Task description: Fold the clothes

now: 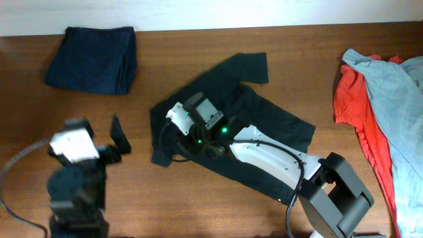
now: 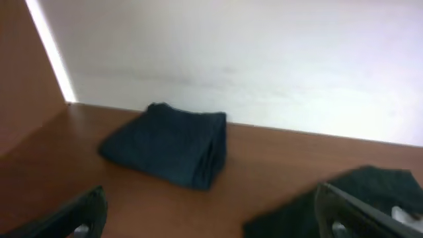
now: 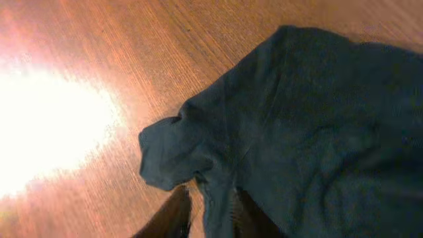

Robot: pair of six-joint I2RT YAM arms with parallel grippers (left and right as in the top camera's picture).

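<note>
A black T-shirt lies crumpled and slanted in the middle of the table. My right gripper is low over its left edge. In the right wrist view the right gripper is open, with a narrow ridge of the T-shirt lying between the fingers. A sliver of wood shows beside the left finger. My left gripper hovers wide open left of the shirt, holding nothing. In the left wrist view the left gripper spans bare wood, and a corner of the T-shirt shows at the right.
A folded navy garment rests at the back left near the wall. A red garment and a pale grey-blue one are heaped at the table's right edge. The right arm's base stands at the front right.
</note>
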